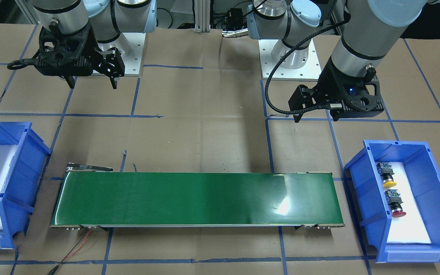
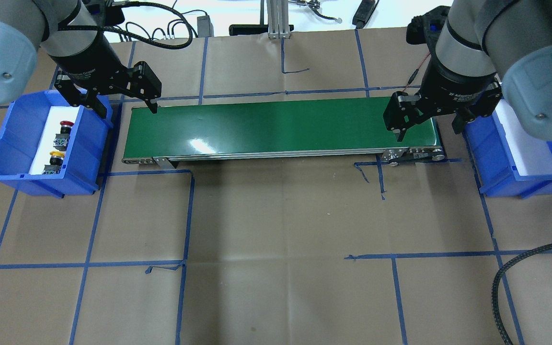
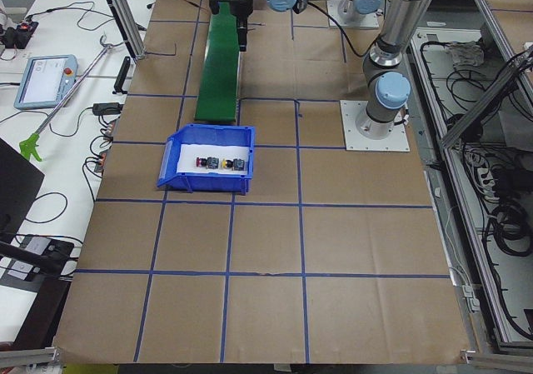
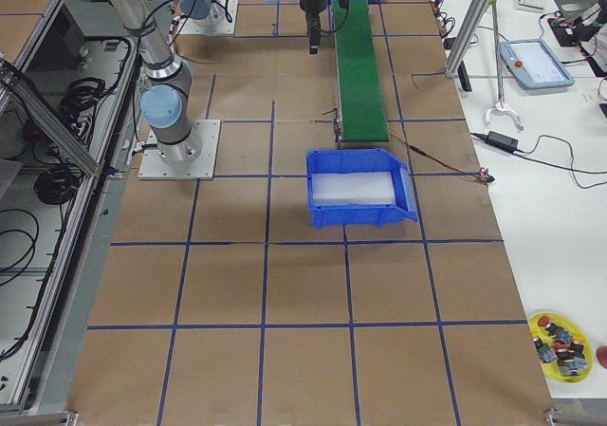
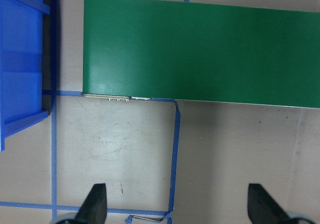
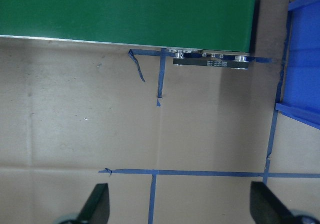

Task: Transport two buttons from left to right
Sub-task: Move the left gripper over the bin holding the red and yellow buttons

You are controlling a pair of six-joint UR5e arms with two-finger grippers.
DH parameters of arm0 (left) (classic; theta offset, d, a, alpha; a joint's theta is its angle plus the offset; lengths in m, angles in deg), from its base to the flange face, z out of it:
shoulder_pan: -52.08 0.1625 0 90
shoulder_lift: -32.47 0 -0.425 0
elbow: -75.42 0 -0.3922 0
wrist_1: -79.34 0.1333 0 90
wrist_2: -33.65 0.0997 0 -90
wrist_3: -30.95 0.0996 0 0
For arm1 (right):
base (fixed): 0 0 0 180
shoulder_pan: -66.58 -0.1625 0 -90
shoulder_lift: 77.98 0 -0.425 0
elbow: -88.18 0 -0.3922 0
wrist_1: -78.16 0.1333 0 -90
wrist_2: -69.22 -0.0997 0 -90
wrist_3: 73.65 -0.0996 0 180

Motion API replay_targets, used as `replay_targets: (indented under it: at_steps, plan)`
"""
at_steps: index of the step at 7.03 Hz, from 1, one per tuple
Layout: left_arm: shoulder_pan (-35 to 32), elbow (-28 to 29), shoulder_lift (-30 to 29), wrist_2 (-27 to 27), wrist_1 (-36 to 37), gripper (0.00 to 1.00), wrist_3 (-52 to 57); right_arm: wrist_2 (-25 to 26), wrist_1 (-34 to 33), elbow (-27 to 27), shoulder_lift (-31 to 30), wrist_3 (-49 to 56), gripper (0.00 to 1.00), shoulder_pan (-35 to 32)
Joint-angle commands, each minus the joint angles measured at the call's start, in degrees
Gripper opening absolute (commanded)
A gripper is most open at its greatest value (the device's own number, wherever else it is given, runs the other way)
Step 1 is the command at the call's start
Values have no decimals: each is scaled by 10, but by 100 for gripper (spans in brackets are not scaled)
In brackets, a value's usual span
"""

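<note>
- Hovering empty, left gripper point(image 2: 127, 109) and right gripper point(image 2: 429, 132) each hold two fingers spread apart.
- Two buttons, yellow button point(image 2: 54, 155) and red button point(image 2: 66, 125), lie in one blue bin point(image 2: 34, 184) beside the left gripper.

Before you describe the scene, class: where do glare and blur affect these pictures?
Front-facing view: white glare on the green conveyor belt, toward the view's right; overhead view: similar glare toward the belt's left end; left wrist view: the left gripper looks soft-edged at the bottom.

Belt point(image 1: 197, 198) glossy — bins point(image 1: 363, 191), buttons point(image 1: 388, 176) plastic — table point(image 1: 204, 133) matt paper.
</note>
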Motion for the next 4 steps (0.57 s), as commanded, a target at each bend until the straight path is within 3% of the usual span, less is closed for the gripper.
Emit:
replay_targets:
  at_steps: [1, 4]
  plan:
    - [0, 0, 1, 0, 0, 100, 0, 0, 1, 4, 3, -2, 100, 0]
    - [0, 0, 1, 0, 0, 100, 0, -14, 1, 4, 3, -3, 100, -1]
